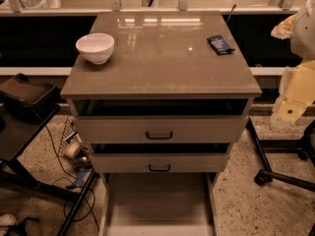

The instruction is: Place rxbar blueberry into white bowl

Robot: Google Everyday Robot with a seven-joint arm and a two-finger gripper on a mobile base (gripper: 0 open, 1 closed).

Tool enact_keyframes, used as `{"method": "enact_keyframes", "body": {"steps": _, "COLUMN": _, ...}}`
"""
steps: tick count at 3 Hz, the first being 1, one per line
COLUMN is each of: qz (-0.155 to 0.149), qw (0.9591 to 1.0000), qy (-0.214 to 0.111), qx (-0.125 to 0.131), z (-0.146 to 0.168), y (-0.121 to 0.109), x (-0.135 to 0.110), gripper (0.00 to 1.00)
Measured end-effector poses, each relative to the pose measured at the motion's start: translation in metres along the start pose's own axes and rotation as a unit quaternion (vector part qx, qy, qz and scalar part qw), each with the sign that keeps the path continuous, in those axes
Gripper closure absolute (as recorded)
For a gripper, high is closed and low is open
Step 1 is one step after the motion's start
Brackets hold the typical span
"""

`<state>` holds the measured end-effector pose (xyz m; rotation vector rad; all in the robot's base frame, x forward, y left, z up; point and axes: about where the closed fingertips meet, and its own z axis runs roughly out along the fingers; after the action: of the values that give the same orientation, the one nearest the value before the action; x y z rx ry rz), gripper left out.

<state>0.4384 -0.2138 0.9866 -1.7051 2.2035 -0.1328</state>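
Observation:
The rxbar blueberry (220,44) lies flat in its dark blue wrapper on the right rear part of the cabinet top (162,68). The white bowl (95,47) stands upright and empty near the left edge of the same top. My arm hangs at the right edge of the view, beside the cabinet and off the top. My gripper (289,111) is at the arm's lower end, to the right of and below the bar, touching nothing.
The cabinet has two drawers (159,132) standing slightly open, with dark handles. A black stand with a dark bag (24,95) is at the left, cables and clutter lie on the floor (76,154), and chair legs (280,176) are at the right.

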Motion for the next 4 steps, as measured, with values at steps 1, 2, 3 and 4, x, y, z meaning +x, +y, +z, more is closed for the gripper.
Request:
{"method": "enact_keyframes", "body": {"steps": 1, "qz": 0.002, "qw": 1.0, "qy": -0.002, "qx": 0.002, "z": 0.001, "y": -0.001, "x": 0.0, "gripper": 0.0}}
{"method": "enact_keyframes", "body": {"steps": 2, "qz": 0.03, "qw": 0.9984, "qy": -0.031, "qx": 0.036, "z": 0.015, "y": -0.023, "x": 0.003, "gripper": 0.0}}
{"method": "enact_keyframes", "body": {"steps": 3, "qz": 0.091, "qw": 0.9905, "qy": -0.066, "qx": 0.08, "z": 0.045, "y": -0.067, "x": 0.019, "gripper": 0.0}}
{"method": "enact_keyframes", "body": {"steps": 4, "qz": 0.176, "qw": 0.9696, "qy": -0.122, "qx": 0.119, "z": 0.077, "y": -0.122, "x": 0.035, "gripper": 0.0}}
